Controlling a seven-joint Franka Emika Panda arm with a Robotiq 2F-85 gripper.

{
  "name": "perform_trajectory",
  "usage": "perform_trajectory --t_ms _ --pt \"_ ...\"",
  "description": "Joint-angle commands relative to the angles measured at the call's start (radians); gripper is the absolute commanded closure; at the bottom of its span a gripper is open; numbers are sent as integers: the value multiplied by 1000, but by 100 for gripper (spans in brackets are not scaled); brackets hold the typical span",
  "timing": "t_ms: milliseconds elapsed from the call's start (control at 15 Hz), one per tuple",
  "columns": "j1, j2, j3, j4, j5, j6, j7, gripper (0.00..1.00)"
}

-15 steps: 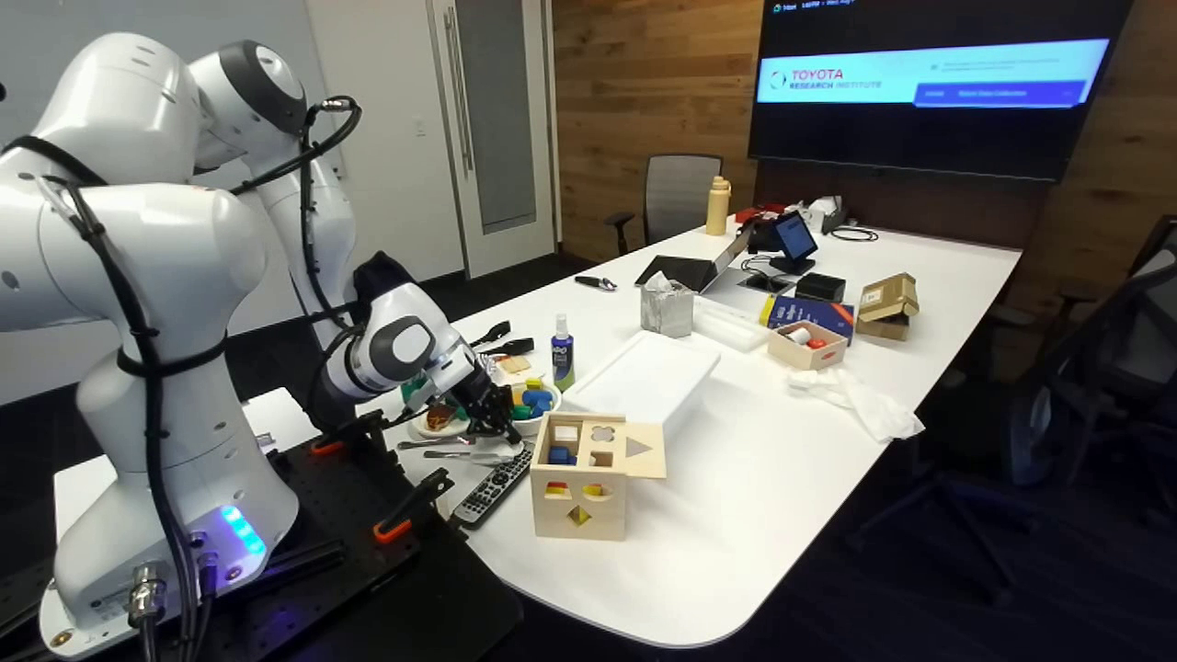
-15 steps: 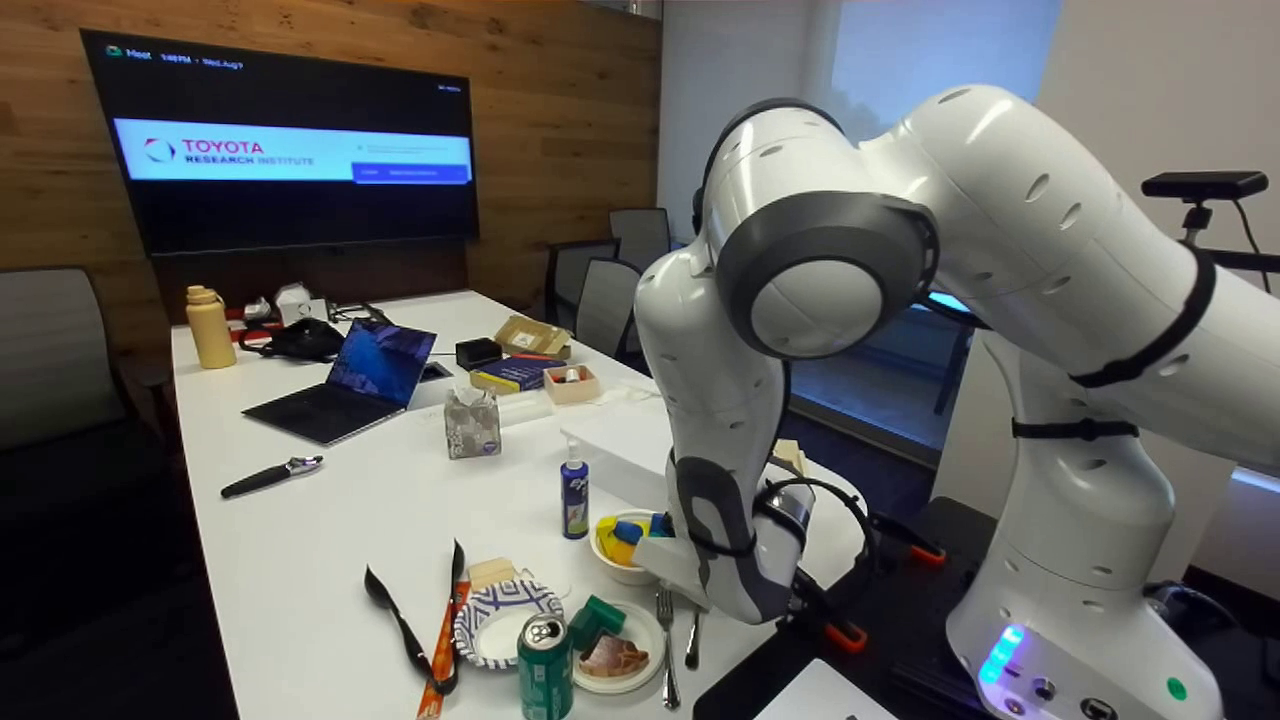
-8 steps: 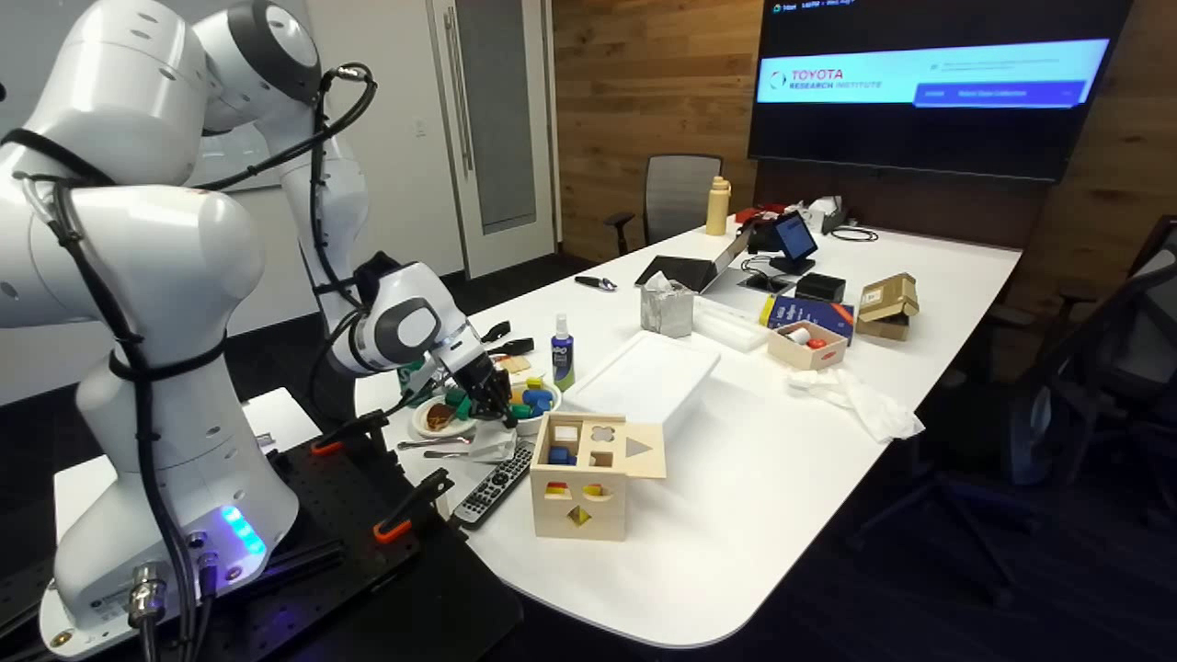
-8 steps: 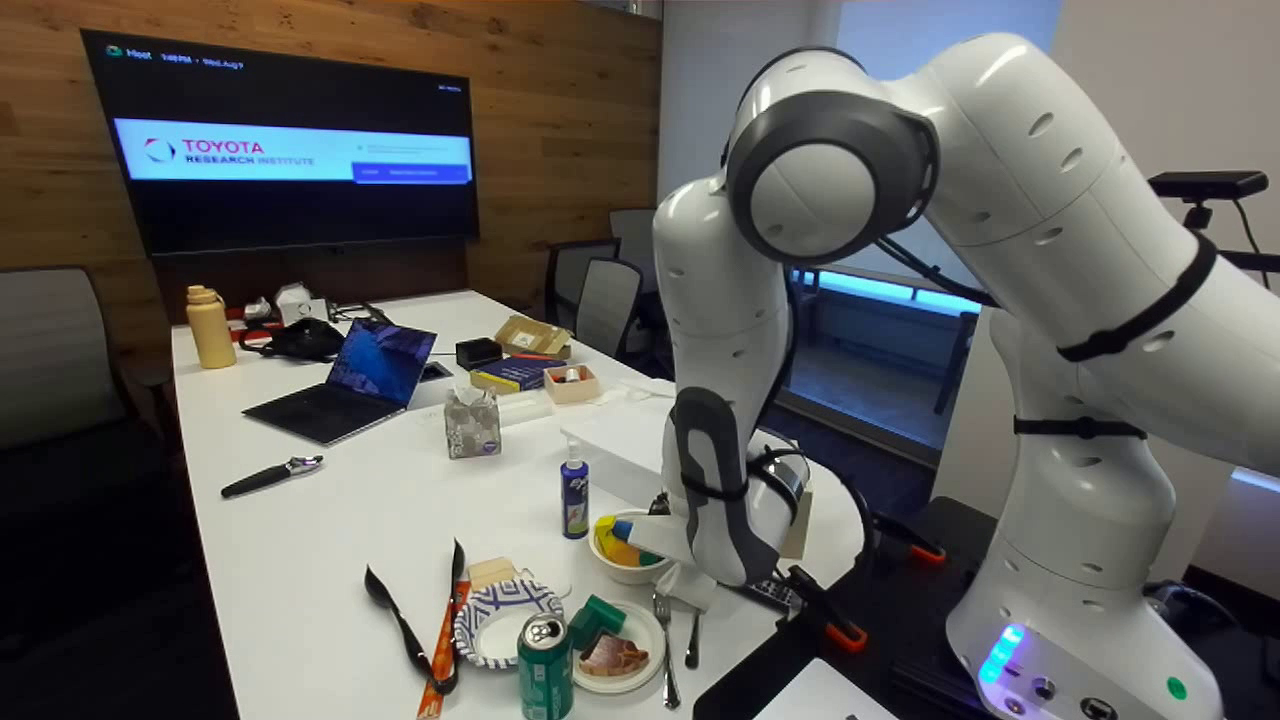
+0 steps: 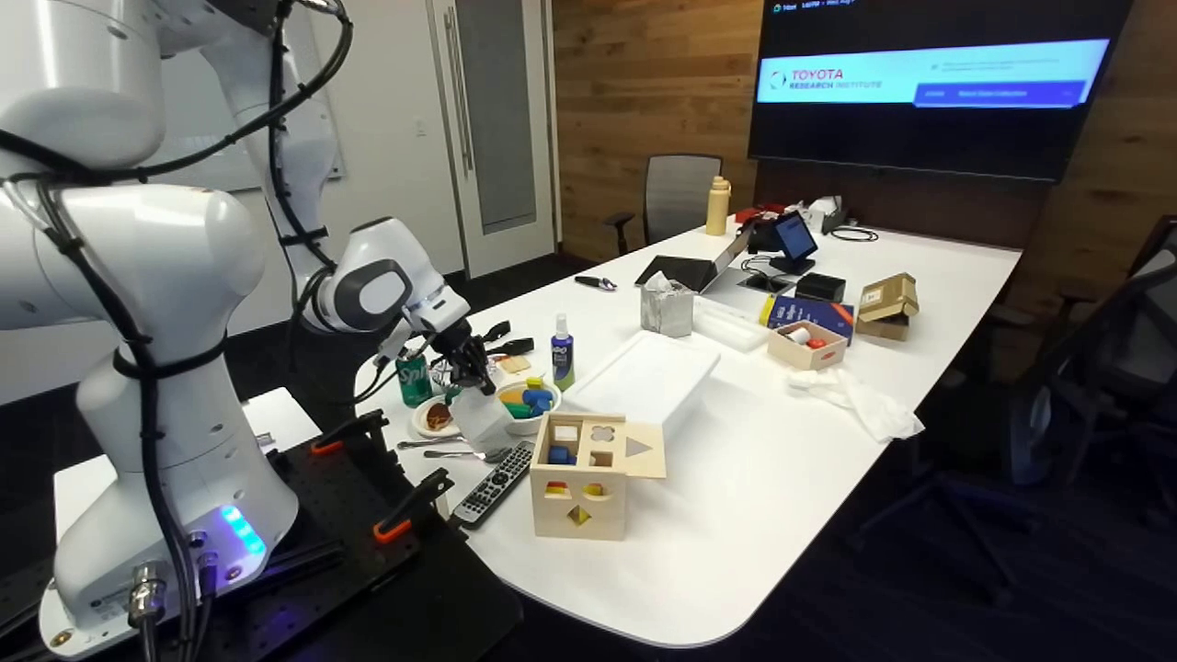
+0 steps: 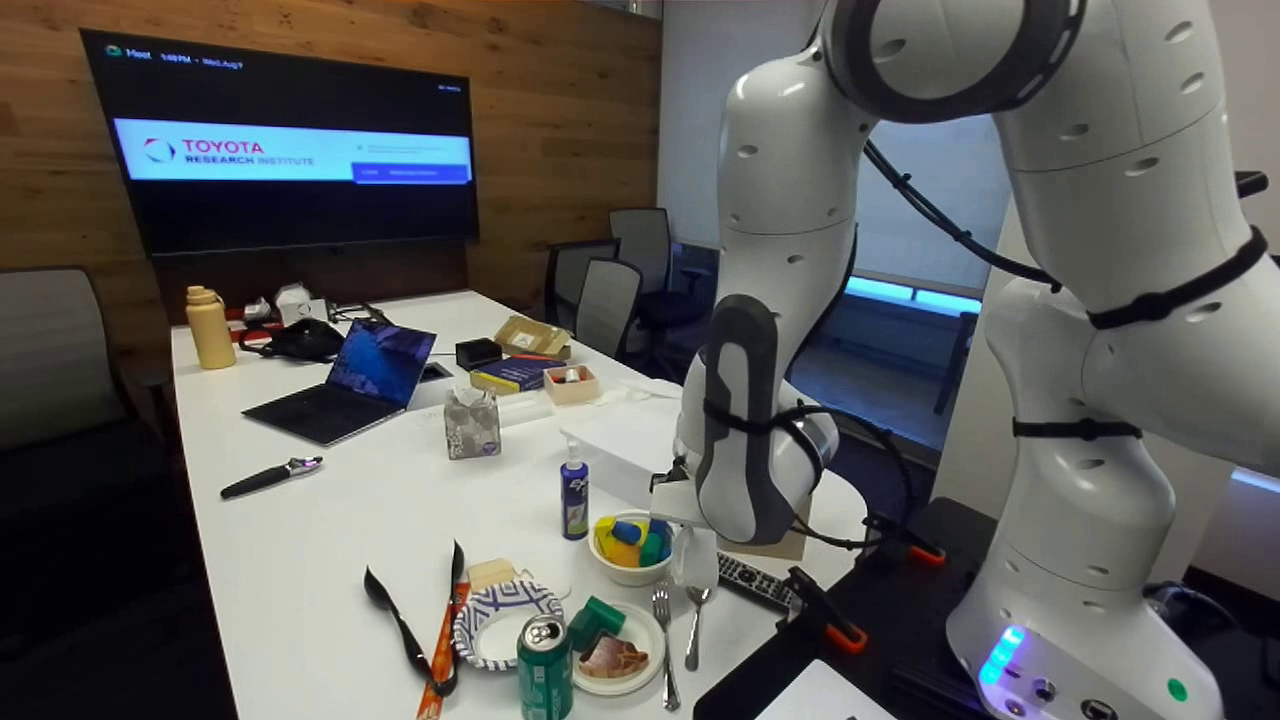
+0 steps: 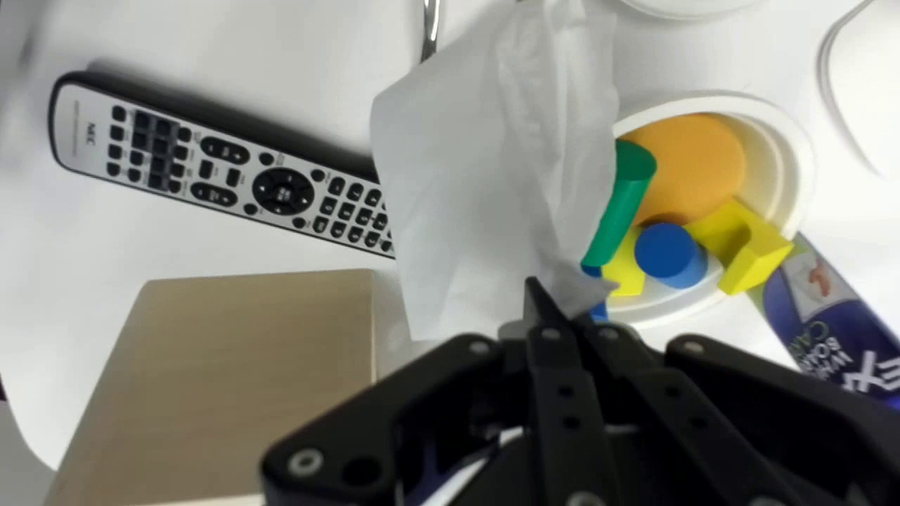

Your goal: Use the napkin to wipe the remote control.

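White napkin (image 7: 478,176) has just risen, pinched inside the end effector (image 7: 562,306); the remote control (image 7: 218,165) lies at its ten o'clock in the wrist view, and wiping is probably over

I've raised my tool (image 5: 485,388) | the napkin (image 5: 481,420) pinched in it has lifted too, hanging higher | in an exterior view, more of the spoon (image 6: 694,630) and remote control (image 6: 757,582) has come into sight

both exterior views, set back, face along the table (image 5: 717,533) toward the screen (image 5: 929,138), sharing both; wrist view looks down from close, remote control (image 7: 225,167) upper left, exact tilt uncertain.
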Motion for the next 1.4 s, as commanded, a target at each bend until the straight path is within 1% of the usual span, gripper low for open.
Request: perform_trajectory --t_ms 0,133,200,267,333,467,533,600,667,733,800,867,1000,1067,1133,1200,1267,1333 --pt "158 -127 -102 -40 -14 0 -129 100" --pt "238 -152 -137 -11 -16 0 -181 100" --pt "219 -158 -78 26 73 0 -292 100" --pt "282 -151 -132 47 -4 -19 -242 100" --pt "307 -139 -128 87 4 -26 -275 100" --pt "341 -123 -127 152 -20 -30 -304 100" --pt "349 -119 -116 190 -40 -30 -319 100" --pt "336 -123 -88 223 -77 -30 -328 100" --pt "308 -118 -49 258 -124 -34 -324 100" --pt "254 -125 17 290 -190 -42 -313 100" --pt "188 -121 96 324 -256 -53 -289 100" --pt "108 -108 192 357 -326 -64 -268 100" --pt "-44 -59 359 416 -474 -93 -216 100" --pt "-121 -16 441 450 -504 -101 -218 100" --pt "-190 28 500 482 -534 -109 -224 100" --pt "-243 73 566 514 -421 -119 -353 100" --pt "-287 107 598 543 -416 -135 -383 100" --pt "-308 144 609 572 -386 -143 -433 100"
